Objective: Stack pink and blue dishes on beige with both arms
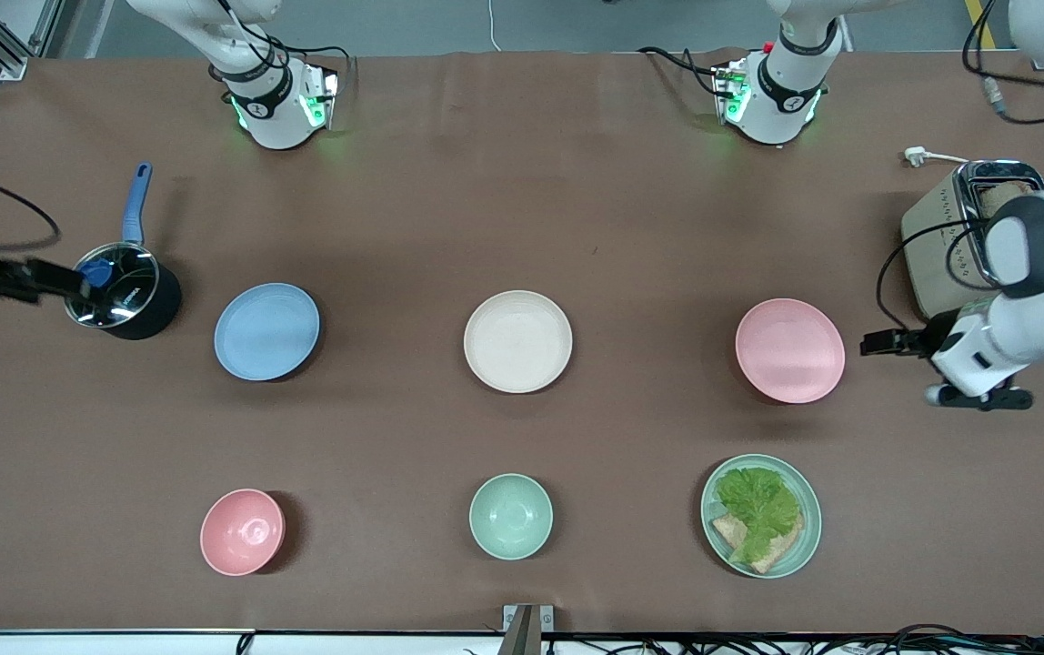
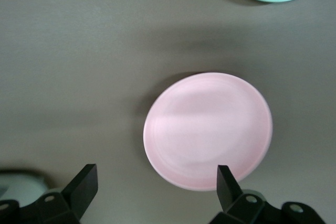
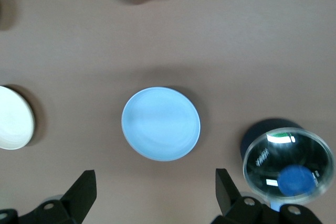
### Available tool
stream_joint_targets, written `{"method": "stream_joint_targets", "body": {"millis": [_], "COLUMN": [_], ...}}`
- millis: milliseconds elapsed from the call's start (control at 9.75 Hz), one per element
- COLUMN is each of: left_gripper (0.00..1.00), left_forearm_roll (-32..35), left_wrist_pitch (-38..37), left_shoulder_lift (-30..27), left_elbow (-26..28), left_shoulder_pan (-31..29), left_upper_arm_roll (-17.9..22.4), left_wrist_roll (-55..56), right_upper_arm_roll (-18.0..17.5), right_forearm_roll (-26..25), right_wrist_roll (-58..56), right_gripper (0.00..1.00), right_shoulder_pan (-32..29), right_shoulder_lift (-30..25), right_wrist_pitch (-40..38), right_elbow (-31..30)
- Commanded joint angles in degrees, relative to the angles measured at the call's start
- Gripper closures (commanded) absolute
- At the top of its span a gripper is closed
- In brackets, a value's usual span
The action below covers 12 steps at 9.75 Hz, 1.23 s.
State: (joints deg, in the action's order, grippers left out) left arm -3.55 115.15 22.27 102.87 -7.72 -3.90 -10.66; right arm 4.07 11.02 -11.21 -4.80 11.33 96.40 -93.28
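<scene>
Three plates in one row: the blue plate (image 1: 266,330), beige plate (image 1: 517,341) and pink plate (image 1: 790,349) lie well apart across the middle of the front frame, none stacked yet.
Near row: a pink bowl (image 1: 242,531), mint bowl (image 1: 510,516) and mint plate with lettuce and bread (image 1: 761,515) sit low in the frame, nearer the camera.
Beige plate: it lies at frame centre between the other two, likely so each arm can bring one dish inward.
Left gripper (image 1: 886,343): at the frame's right edge, fingers spread wide and empty, just beside the pink plate's rim.
Right gripper (image 1: 67,283): at the frame's left edge over the lidded black pot (image 1: 124,293), fingers (image 3: 84,192) wide apart, holding nothing.
Toaster (image 1: 949,227): upper right of the frame.
Writing: white lettering on the pot, unreadable.
</scene>
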Motion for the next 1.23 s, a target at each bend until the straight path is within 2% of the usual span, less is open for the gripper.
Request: {"method": "stream_joint_targets", "body": {"millis": [0, 103, 205, 308, 513, 821, 923, 1026, 1128], "left_gripper": [0.00, 0.01, 0.11, 0.25, 0.61, 0.96, 1.00, 1.00, 1.00], "left_forearm_roll": [-1.45, -3.20, -3.74, -3.83, -4.70, -5.94, -5.94, -6.03, -6.72], "left_wrist_pitch": [7.42, 11.81, 14.99, 16.67, 16.78, 16.69, 16.08, 15.47, 12.94], "left_shoulder_lift": [5.92, 7.68, 8.66, 9.71, 10.86, 11.40, 10.79, 9.73, 7.46], "left_elbow": [3.02, 4.78, 6.01, 6.63, 6.55, 6.46, 6.46, 6.38, 5.77], "left_shoulder_pan": [-3.25, -4.05, -4.23, -4.41, -4.41, -4.41, -4.32, -4.49, -4.41], "left_upper_arm_roll": [-1.01, -1.98, -2.16, -2.16, -2.34, -2.95, -3.91, -4.53, -5.93], "left_wrist_roll": [-6.54, -9.61, -10.07, -11.38, -12.28, -12.28, -12.19, -12.10, -11.06], "right_upper_arm_roll": [0.06, 0.15, 0.24, 0.24, 0.15, 0.15, 0.15, 0.15, 0.15], "right_forearm_roll": [5.30, 6.81, 6.91, 6.91, 8.65, 13.74, 16.55, 18.23, 18.34], "right_wrist_roll": [-12.64, -17.31, -21.97, -25.24, -27.81, -33.08, -33.87, -33.97, -33.97], "right_gripper": [0.00, 0.00, 0.00, 0.00, 0.00, 0.06, 0.15, 0.25, 0.33], "right_shoulder_pan": [-1.43, -1.53, -1.70, -2.40, -2.15, -2.06, -1.97, -1.79, -1.53], "right_shoulder_lift": [-0.61, 0.87, 3.76, 6.48, 8.96, 13.27, 14.06, 14.42, 14.42], "right_wrist_pitch": [12.07, 18.32, 23.78, 28.27, 35.31, 37.54, 37.54, 37.37, 37.19], "right_elbow": [-13.45, -17.69, -20.51, -22.54, -26.15, -26.96, -27.66, -28.36, -29.06]}}
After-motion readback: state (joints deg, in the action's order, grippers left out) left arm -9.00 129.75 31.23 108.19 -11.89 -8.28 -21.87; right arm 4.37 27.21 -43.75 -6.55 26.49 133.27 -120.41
